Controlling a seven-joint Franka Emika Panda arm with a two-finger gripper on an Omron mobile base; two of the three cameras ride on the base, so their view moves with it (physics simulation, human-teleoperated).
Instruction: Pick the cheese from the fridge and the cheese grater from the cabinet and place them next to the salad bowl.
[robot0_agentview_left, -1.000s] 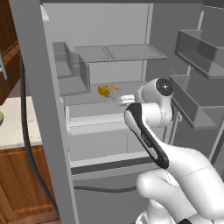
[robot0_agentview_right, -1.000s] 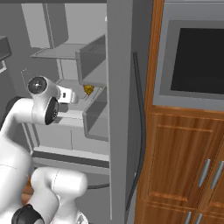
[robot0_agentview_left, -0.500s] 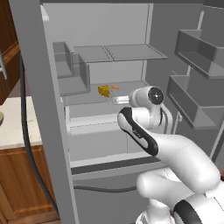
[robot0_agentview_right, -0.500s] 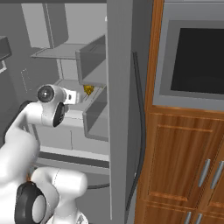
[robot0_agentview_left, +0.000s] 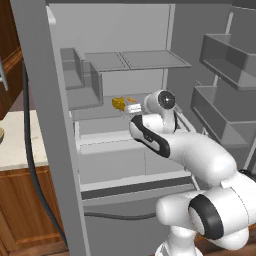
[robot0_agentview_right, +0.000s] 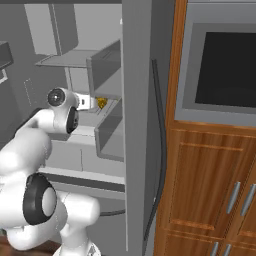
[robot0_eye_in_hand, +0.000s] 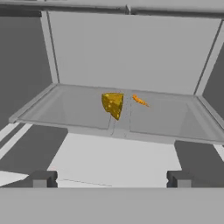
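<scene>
The two dark fingers (robot0_eye_in_hand: 42, 178) stand wide apart and hold nothing, pointing into the open fridge (robot0_agentview_left: 150, 75) toward a grey shelf (robot0_eye_in_hand: 175, 118). The cheese (robot0_eye_in_hand: 113, 104), a dull golden wedge with holes, sits near the middle of that shelf, ahead of the fingers and apart from them. A thin orange stick (robot0_eye_in_hand: 140, 101) lies just beside it on the same shelf.

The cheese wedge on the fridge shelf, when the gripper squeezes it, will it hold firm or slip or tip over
The cheese looks like a solid wedge, so probably stiff. Its tapered faces could let it slide out between the open gripper fingers. It stands on a flat shelf and seems small, so a nudge may shift or tip it.
</scene>
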